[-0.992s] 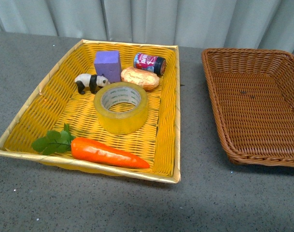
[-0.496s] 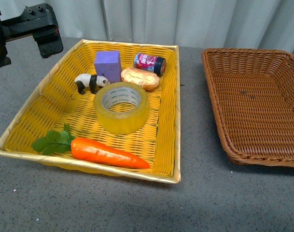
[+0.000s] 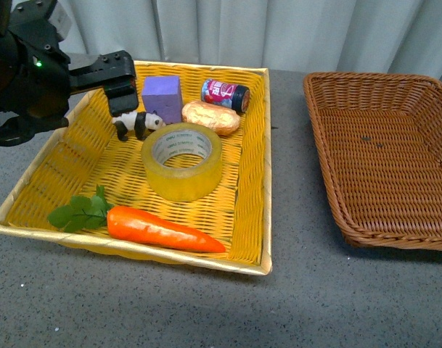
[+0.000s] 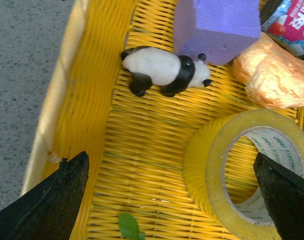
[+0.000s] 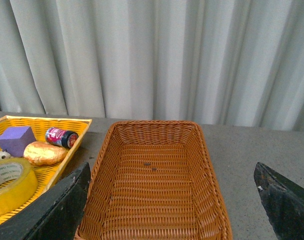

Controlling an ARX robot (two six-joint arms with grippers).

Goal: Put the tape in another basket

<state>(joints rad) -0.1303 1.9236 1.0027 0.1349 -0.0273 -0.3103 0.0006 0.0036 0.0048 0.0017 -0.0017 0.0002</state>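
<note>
The tape [image 3: 181,181], a wide yellow roll with a white printed core, lies flat in the middle of the yellow woven basket [image 3: 54,167]. My left gripper [image 3: 119,85] hangs open over that basket's far left corner, beside the panda toy and apart from the roll. In the left wrist view the tape [image 4: 211,170] sits toward one finger of the open left gripper [image 4: 175,200], with nothing between the fingers. The brown wicker basket [image 3: 337,174] stands empty to the right. My right gripper [image 5: 174,200] is open, held back facing the brown basket [image 5: 104,175], and the tape [image 5: 9,187] shows at the side.
The yellow basket also holds a panda toy [image 3: 137,123], a purple block [image 3: 161,96], a small can [image 3: 224,94], a golden wrapped lump [image 3: 210,117] and a carrot [image 3: 162,230]. A grey strip of table separates the two baskets. A curtain hangs behind.
My left arm has come in from the upper left and moved right and down over the yellow basket's far left corner. The tape and other objects have not moved.
</note>
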